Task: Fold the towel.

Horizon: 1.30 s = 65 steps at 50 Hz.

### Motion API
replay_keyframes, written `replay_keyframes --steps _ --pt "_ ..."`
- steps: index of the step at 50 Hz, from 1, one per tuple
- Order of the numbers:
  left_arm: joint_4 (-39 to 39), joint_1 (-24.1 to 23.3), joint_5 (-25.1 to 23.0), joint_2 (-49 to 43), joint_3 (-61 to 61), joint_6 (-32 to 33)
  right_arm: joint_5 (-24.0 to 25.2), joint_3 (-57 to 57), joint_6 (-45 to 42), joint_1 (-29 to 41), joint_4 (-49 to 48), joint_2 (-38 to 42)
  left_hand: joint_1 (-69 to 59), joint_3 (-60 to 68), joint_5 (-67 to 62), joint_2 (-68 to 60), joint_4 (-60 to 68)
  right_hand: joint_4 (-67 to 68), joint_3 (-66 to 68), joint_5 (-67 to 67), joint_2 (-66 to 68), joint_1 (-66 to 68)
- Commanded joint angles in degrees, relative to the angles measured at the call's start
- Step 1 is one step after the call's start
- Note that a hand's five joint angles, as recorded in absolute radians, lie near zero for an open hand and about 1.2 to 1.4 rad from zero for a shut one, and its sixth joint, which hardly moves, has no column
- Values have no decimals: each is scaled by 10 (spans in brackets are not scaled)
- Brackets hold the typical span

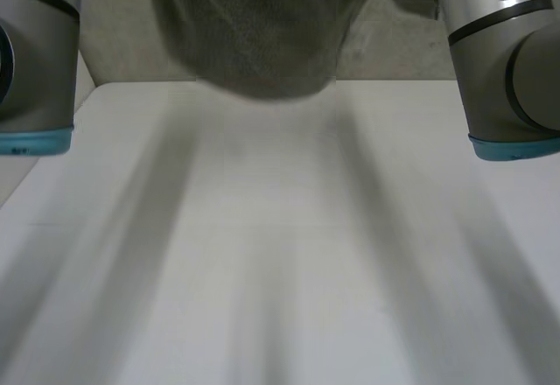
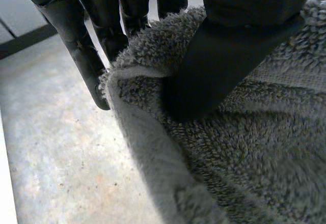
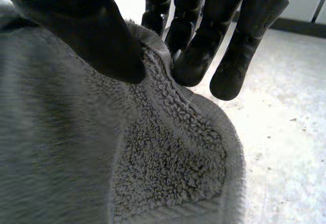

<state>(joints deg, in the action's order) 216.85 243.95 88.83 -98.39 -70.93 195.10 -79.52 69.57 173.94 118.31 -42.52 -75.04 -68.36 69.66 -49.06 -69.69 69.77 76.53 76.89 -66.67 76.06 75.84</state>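
The left hand (image 2: 219, 61) and right hand (image 3: 76, 25) each clamp fingers and thumb on an edge of the grey towel (image 1: 254, 35), which hangs above the white surface (image 1: 280, 254).

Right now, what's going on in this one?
A grey towel is held up over the far part of the white table. The left robot hand pinches it near a corner, between thumb and fingers. The right robot hand pinches another corner the same way. The towel hangs from the two hands, and no fold shows in it yet.
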Motion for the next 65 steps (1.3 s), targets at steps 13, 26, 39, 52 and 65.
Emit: replay_keyframes --steps 13,26,39,52,65 --pt "-27 52 -4 -90 -341 -27 130 93 -187 -13 326 123 -95 82 -188 -82 81 35 31 -33 39 42" --pt "-173 50 -4 -80 -345 -17 104 145 -251 -19 374 138 255 -268 162 268 -269 35 31 -33 39 42" --pt "-180 59 -5 -58 -360 19 106 214 -210 -23 358 75 317 -330 224 331 -331 35 31 -33 39 42" --pt "-180 59 -72 -77 -382 29 105 230 -206 -44 347 76 343 -356 250 356 -357 35 31 -33 39 42" --pt "-133 63 -74 -146 -354 31 104 235 -192 -46 347 82 227 -240 134 240 -241 35 31 -33 39 42"
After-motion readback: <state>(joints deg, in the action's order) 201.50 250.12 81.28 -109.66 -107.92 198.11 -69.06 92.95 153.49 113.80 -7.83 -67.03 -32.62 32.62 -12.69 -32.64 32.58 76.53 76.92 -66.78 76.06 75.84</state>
